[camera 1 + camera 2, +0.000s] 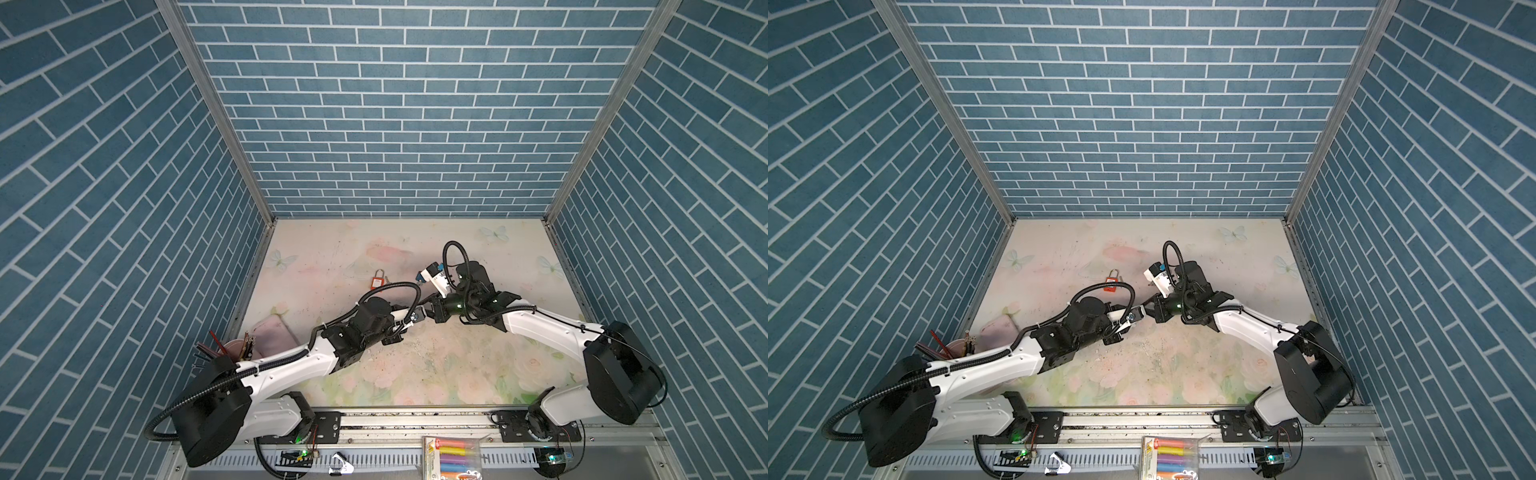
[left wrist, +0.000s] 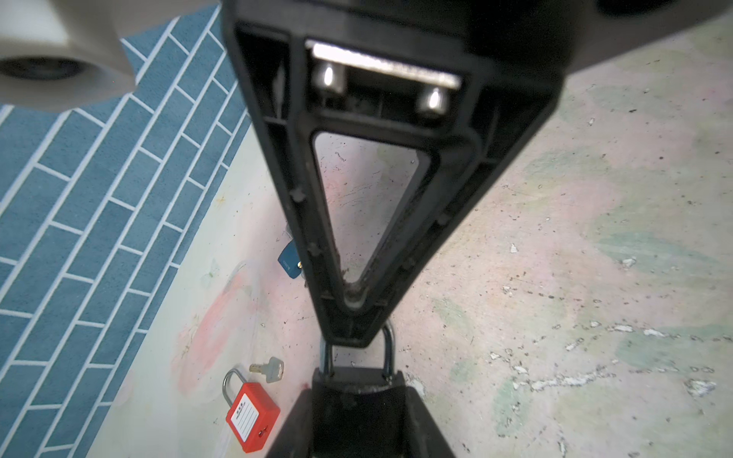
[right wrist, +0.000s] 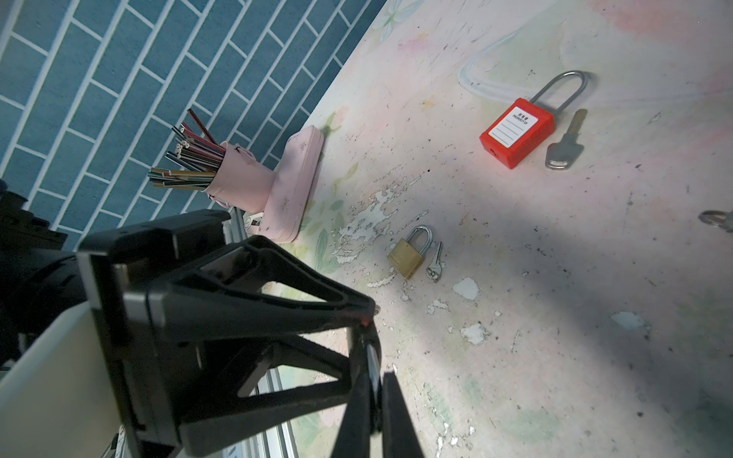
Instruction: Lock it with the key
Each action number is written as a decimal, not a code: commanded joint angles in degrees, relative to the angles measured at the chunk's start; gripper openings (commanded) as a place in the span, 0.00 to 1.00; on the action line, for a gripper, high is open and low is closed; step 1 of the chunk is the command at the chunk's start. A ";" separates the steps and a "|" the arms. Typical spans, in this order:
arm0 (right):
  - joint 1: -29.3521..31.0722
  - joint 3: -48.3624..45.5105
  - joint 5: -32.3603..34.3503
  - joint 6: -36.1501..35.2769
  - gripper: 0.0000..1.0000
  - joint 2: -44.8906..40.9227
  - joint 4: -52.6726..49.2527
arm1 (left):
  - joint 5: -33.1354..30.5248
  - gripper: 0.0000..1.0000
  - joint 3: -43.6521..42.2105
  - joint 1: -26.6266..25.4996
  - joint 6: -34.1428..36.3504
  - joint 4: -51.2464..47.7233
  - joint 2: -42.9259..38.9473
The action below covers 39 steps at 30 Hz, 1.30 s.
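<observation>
The left gripper [image 2: 359,400], partly closed, clamps a boxy black padlock [image 2: 357,376] at the left wrist view's lower centre. Its steel shackle [image 2: 390,349] is partly hidden behind the tip of the right gripper [image 2: 349,331], whose jaws are pressed together, contents indiscernible. A flat silver key [image 3: 565,146] lies beside a red plastic padlock [image 3: 515,135] on the scuffed counter [image 3: 555,317].
</observation>
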 commanded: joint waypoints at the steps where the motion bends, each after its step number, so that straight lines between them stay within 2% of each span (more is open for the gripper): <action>1: 2.67 -3.39 -2.18 0.02 0.00 2.25 -2.02 | 10.19 0.00 9.18 -2.39 -0.60 25.72 -1.27; 12: 3.82 -5.39 -2.84 2.24 0.00 3.22 1.44 | 9.64 0.00 10.66 -2.41 -1.61 31.23 0.98; 21: 1.55 -1.58 1.06 -0.07 0.00 0.15 -3.24 | 0.36 0.00 6.70 -2.31 -4.50 27.24 0.55; 26: -3.74 1.00 3.13 1.60 0.19 -5.69 -2.87 | -4.93 0.00 3.70 -2.29 -11.64 22.29 0.45; 32: -6.25 -0.74 8.19 1.80 0.49 -15.46 5.21 | -8.18 0.00 1.69 -2.23 -21.65 20.59 1.35; 36: -6.33 -6.04 11.03 0.28 0.54 -20.24 13.68 | -8.91 0.00 2.72 -1.50 -28.77 20.86 2.70; 39: -6.15 -11.01 12.81 -0.62 0.54 -22.69 20.44 | -6.45 0.00 4.03 1.08 -37.76 20.90 3.35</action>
